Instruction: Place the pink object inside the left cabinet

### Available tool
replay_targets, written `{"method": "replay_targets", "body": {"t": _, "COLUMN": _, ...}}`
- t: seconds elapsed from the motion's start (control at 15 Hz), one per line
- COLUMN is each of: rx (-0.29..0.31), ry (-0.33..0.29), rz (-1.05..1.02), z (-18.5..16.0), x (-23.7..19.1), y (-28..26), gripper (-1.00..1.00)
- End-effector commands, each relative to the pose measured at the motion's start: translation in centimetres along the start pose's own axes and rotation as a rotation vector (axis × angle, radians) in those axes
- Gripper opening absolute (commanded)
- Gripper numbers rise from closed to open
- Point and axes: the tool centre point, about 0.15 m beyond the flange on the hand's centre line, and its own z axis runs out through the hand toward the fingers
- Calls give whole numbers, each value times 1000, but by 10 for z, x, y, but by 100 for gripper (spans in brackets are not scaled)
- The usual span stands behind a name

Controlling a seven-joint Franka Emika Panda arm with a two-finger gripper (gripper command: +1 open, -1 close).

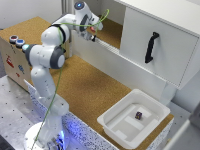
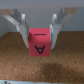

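Across the exterior view's upper half stands the white-walled cabinet bay with a cork-brown floor (image 1: 111, 31), open at its front, beside a neighbouring bay closed by a white door with a black handle (image 1: 151, 47). Below them spreads the cork-topped table (image 1: 90, 87). On it, toward the exterior view's right, sits a white plastic tray (image 1: 116, 125) holding a small dark purple cube (image 1: 138, 115). The white robot arm (image 1: 47, 55) reaches up into the open bay. Its gripper (image 1: 93, 33) (image 2: 39, 37) has its jaws closed narrowly on the small reddish-pink block (image 2: 40, 43), marked with a black letter A, held just above the cork floor.
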Motion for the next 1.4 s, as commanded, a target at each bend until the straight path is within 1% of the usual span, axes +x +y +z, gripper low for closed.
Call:
{"method": "replay_targets", "body": {"t": 0.0, "rx": -142, "ry": -86, "rz": 32, "z": 15, "x": 0, "y": -7, "gripper": -100}}
{"method": "replay_targets", "body": {"t": 0.2, "rx": -148, "ry": -108, "rz": 19, "z": 32, "x": -12, "y": -9, "gripper": -100}}
{"method": "replay_targets", "body": {"t": 0.33, "rx": -170, "ry": -126, "rz": 6, "z": 47, "x": -16, "y": -11, "gripper": -100}}
{"method": "replay_targets", "body": {"t": 0.47, "rx": -192, "ry": -111, "rz": 0, "z": 56, "x": -13, "y": -13, "gripper": -100}}
{"method": "replay_targets", "body": {"t": 0.53, "rx": -195, "ry": -89, "rz": -2, "z": 58, "x": -8, "y": -12, "gripper": -100}}
{"method": "replay_targets", "body": {"t": 0.73, "rx": -211, "ry": -61, "rz": 12, "z": 61, "x": 3, "y": -12, "gripper": -100}}
{"method": "replay_targets", "body": {"t": 0.8, "rx": -203, "ry": -58, "rz": 44, "z": 59, "x": 3, "y": -9, "gripper": 100}}
{"method": "replay_targets", "body": {"t": 0.87, "rx": -195, "ry": -25, "rz": 82, "z": 50, "x": 0, "y": -6, "gripper": 100}}
{"method": "replay_targets", "body": {"t": 0.93, "rx": -162, "ry": 7, "rz": 139, "z": 34, "x": -7, "y": 0, "gripper": 100}}
{"method": "replay_targets", "body": {"t": 1.0, "rx": -147, "ry": 30, "rz": 167, "z": 19, "x": -16, "y": 2, "gripper": 100}}
{"method": "replay_targets", "body": {"t": 1.2, "rx": -42, "ry": 68, "rz": 220, "z": -26, "x": -63, "y": 10, "gripper": 100}}
{"method": "replay_targets", "body": {"t": 1.27, "rx": -29, "ry": 58, "rz": 197, "z": -37, "x": -78, "y": 7, "gripper": 100}}
{"method": "replay_targets", "body": {"t": 1.33, "rx": -30, "ry": 71, "rz": 186, "z": -50, "x": -94, "y": 6, "gripper": 100}}
